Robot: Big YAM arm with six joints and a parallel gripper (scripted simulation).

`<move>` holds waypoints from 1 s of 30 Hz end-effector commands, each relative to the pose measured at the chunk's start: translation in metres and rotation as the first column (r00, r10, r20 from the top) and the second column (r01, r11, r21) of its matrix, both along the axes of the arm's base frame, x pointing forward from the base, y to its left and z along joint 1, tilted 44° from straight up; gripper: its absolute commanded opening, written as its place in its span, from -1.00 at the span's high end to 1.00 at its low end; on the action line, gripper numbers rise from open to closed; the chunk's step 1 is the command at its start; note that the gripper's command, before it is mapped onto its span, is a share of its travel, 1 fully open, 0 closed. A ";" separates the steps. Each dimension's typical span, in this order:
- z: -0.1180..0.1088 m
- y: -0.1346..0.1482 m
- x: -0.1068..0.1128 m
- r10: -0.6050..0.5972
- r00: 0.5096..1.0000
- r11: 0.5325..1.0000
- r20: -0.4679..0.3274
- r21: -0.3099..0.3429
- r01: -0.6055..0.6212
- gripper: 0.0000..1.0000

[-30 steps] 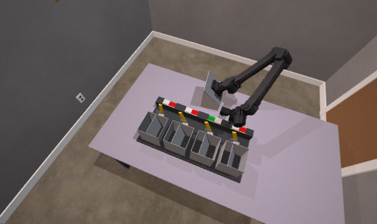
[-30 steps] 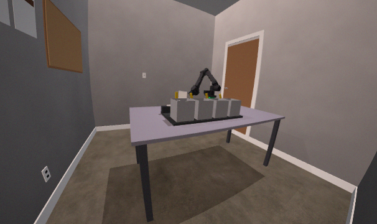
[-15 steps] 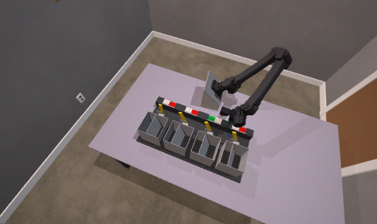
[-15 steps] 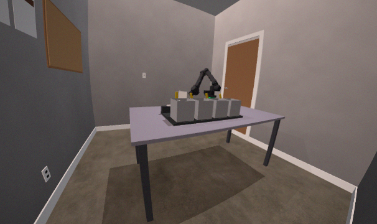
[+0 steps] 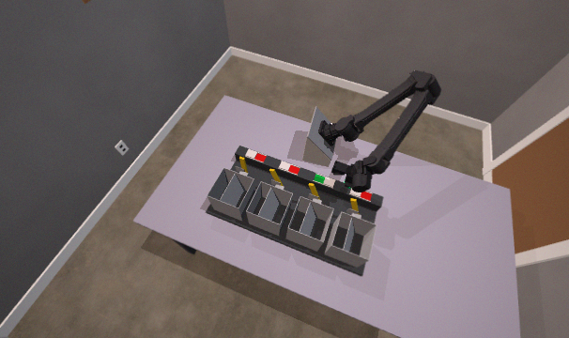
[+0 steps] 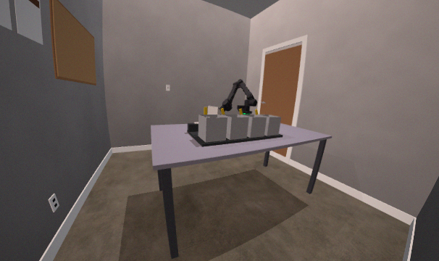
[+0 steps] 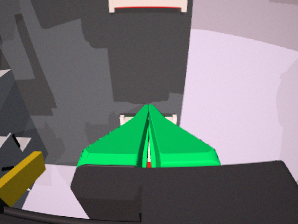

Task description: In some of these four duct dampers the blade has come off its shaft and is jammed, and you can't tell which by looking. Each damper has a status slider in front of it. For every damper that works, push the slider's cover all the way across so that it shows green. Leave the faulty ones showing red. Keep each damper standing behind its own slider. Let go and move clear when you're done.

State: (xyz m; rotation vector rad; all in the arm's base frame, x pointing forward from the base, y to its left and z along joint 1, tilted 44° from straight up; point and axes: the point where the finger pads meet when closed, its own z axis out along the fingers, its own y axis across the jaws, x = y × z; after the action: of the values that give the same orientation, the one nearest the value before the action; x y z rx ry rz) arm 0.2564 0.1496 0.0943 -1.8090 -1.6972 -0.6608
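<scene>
Four grey box dampers (image 5: 291,217) stand in a row on a dark base, each with a yellow lever (image 5: 314,189) behind it. On the dark rail beyond them, the first slider (image 5: 255,155) and the second slider (image 5: 289,167) show white and red. The third slider (image 5: 324,179) shows green beside its white cover. The fourth slider (image 5: 361,193) shows white and red. My gripper (image 5: 350,186) is shut and empty, low over the rail between the third and fourth sliders.
A grey tilted panel (image 5: 321,136) stands on the table behind the rail, beside my arm's forearm. The dampers (image 6: 237,127) sit near the middle of the lilac table (image 6: 234,143). A door (image 6: 279,94) and walls are well away.
</scene>
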 end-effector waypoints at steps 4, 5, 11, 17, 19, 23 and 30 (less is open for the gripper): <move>0.002 0.004 0.000 0.004 1.000 1.000 0.003 -0.001 -0.004 1.00; 0.002 0.004 0.000 0.005 1.000 1.000 0.004 -0.001 -0.005 1.00; 0.003 0.004 0.003 0.005 1.000 1.000 0.008 -0.001 -0.005 1.00; 0.004 0.004 0.003 0.005 1.000 1.000 0.009 -0.001 -0.005 1.00; 0.004 0.004 0.003 0.005 1.000 1.000 0.009 -0.001 -0.005 1.00; 0.004 0.004 0.003 0.005 1.000 1.000 0.009 -0.001 -0.005 1.00; 0.004 0.004 0.003 0.005 1.000 1.000 0.009 -0.001 -0.005 1.00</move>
State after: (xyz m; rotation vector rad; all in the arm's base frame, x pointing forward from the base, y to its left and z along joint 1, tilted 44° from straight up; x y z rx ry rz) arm 0.2564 0.1496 0.0943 -1.8091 -1.6970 -0.6606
